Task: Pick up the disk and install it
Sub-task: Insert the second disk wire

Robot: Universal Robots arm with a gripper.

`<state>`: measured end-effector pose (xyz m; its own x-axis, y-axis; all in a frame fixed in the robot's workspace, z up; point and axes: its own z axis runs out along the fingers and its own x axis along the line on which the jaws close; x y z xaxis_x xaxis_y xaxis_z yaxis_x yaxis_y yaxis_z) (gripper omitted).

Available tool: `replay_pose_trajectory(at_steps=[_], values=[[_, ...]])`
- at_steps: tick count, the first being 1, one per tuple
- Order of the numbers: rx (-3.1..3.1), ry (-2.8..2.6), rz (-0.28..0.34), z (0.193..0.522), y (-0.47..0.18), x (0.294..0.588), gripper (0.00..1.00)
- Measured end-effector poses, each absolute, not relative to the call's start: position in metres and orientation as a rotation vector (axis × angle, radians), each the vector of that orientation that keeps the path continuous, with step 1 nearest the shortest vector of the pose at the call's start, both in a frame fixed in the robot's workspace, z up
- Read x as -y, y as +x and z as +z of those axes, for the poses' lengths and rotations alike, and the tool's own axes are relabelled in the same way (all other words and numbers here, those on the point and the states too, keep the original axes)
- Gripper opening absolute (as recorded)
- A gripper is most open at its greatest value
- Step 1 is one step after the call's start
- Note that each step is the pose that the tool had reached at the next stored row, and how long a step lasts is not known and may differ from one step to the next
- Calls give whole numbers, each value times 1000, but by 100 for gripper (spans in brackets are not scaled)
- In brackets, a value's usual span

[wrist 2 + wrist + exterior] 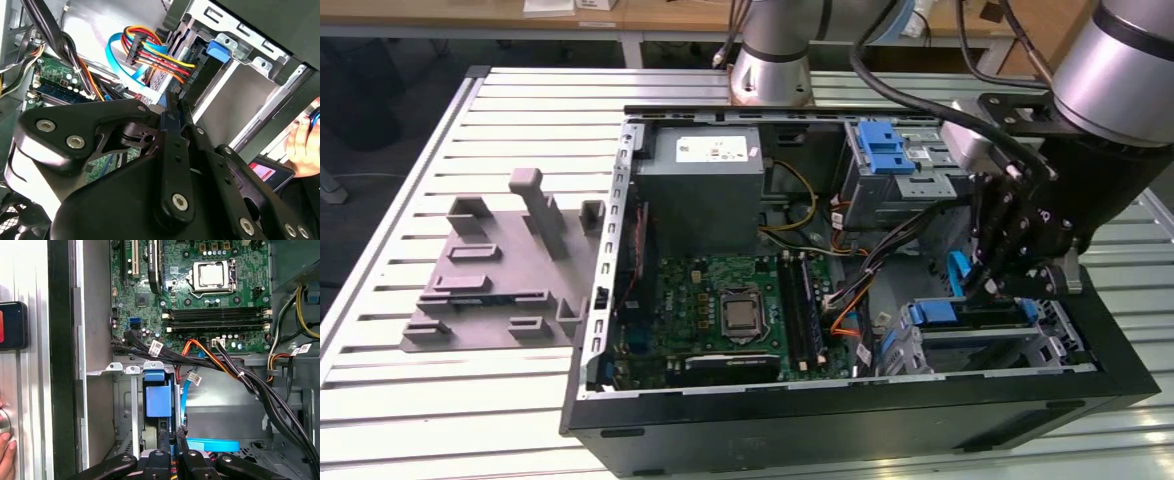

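The disk (pixel 974 315) stands on edge in the lower drive bay at the exterior view's right of the open computer case (pixel 854 420). Its blue carrier bracket runs along the top. In the first wrist view the blue carrier end (pixel 159 395) sits in the metal bay. My gripper (pixel 1017 292) hangs straight down over the disk's upper edge, with its tips at or just above the carrier. The fingers (pixel 167 440) are drawn together with only a thin slit between them, and nothing shows clamped between them. In the second wrist view my gripper (pixel 172 102) points toward the cable bundle.
An upper drive cage with a blue latch (pixel 887 150) (pixel 220 50) stands behind the gripper. Coloured cables (pixel 150 55) and black cables (pixel 240 375) cross beside the bay. The motherboard (pixel 720 310) and grey power supply (pixel 707 175) fill the case. A grey fixture (pixel 494 270) lies on the table. A person's hand (pixel 5 450) rests outside the case.
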<state>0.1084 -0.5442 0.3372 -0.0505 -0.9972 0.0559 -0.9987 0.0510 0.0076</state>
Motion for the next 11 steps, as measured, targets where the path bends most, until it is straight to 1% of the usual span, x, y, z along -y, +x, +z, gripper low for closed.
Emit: replay_pose_trajectory(at_steps=[11], values=[[2249, 2138, 39, 334, 113, 546, 16]])
